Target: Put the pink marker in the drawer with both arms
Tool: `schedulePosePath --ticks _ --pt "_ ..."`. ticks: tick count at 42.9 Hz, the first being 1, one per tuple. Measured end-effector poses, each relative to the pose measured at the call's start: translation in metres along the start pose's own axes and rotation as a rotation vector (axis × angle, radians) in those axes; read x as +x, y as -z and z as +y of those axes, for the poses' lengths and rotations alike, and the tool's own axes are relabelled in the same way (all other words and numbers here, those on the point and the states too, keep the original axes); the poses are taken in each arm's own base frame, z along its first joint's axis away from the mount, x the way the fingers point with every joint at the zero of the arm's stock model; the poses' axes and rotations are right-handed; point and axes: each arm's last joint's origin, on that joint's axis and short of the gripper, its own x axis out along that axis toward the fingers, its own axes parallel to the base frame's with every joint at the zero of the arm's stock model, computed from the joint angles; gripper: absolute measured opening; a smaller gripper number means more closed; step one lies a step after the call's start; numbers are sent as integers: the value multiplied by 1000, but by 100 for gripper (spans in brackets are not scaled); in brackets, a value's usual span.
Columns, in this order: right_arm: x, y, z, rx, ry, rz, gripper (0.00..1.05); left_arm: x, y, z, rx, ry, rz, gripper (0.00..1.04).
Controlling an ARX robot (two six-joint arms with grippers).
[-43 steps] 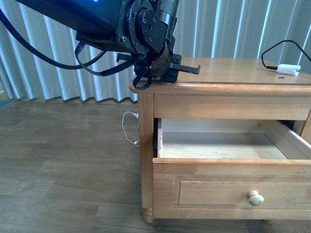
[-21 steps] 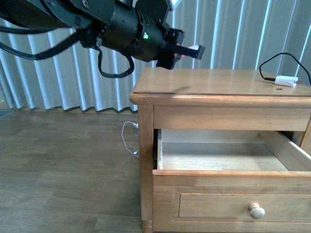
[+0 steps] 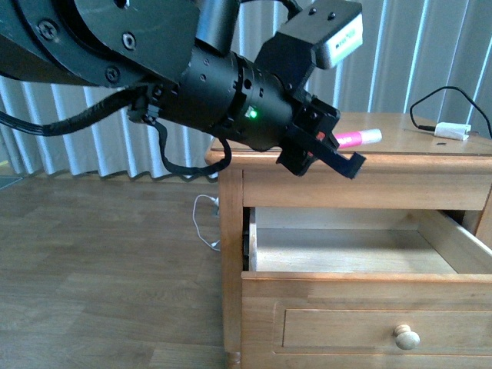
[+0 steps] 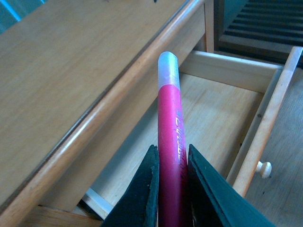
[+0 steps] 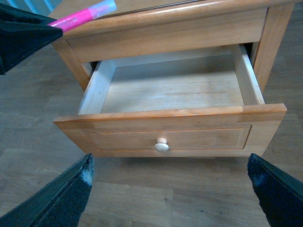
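My left gripper (image 3: 340, 151) is shut on the pink marker (image 3: 356, 139), holding it near level with its white end pointing right, at the height of the nightstand's top. In the left wrist view both black fingers (image 4: 150, 189) clamp the marker (image 4: 169, 118). Its pale tip reaches past the top's front edge over the open drawer (image 4: 213, 113). The drawer (image 3: 361, 280) is pulled out, with nothing visible on its floor and a round knob (image 3: 406, 336) on its front. My right gripper (image 5: 170, 161) is open, high in front of the drawer (image 5: 170, 113), with nothing between its fingers.
A white adapter (image 3: 453, 129) with a black cable lies on the nightstand top (image 3: 400, 146) at the back right. A white cord (image 3: 203, 209) trails on the wood floor beside the nightstand's left leg. Pale curtains hang behind.
The left arm lifted the marker off the nightstand's left corner. It then swung right and toward the camera, bringing the marker down to the top's front edge above the drawer.
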Motion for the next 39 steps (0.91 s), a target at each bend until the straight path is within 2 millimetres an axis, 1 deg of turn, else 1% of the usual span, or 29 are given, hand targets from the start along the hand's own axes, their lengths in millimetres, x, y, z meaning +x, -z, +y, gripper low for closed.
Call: schedulePosePath --ticks 4,9,12,21,25,26,27,31,33,35,38,39 --pt "0 0 0 0 0 0 96 15 14 -7 11 0 42 15" --pt "0 0 0 0 0 0 96 32 36 -13 4 -13 99 15" --pt "0 0 0 0 0 0 96 41 45 -15 0 -14 118 15" --pt "0 0 0 0 0 0 96 58 57 -14 -11 -30 138 15" --pt "0 0 0 0 0 0 96 63 61 -15 -14 -38 150 15" --pt "0 0 0 0 0 0 96 63 62 -15 -16 -41 153 17" --pt "0 0 0 0 0 0 96 64 63 -16 -14 -45 154 22" --pt "0 0 0 0 0 0 96 64 63 -15 -14 -57 145 33" --pt "0 0 0 0 0 0 96 64 62 -14 -21 -76 135 41" --pt "0 0 0 0 0 0 96 63 61 -13 -26 -93 126 46" --pt "0 0 0 0 0 0 96 60 61 -11 -30 -132 116 56" --pt "0 0 0 0 0 0 96 59 61 -11 -34 -139 115 58"
